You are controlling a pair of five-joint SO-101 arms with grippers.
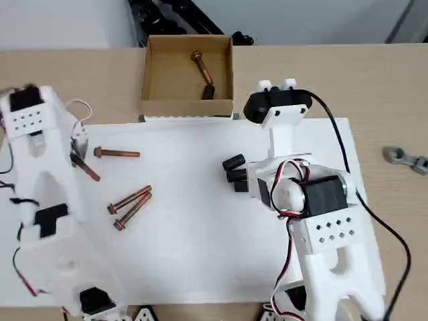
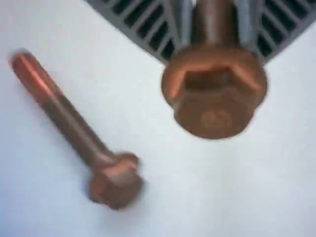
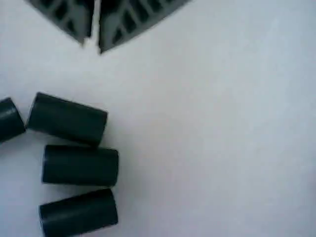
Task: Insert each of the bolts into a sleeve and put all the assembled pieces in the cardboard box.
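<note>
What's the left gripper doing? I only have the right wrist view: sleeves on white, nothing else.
Observer: The left gripper is shut on a bolt, held above the white sheet.
Operator: Is anything in the box yet?
Observer: Yes, one assembled piece, a bolt with a sleeve on its end, lies in the box.
</note>
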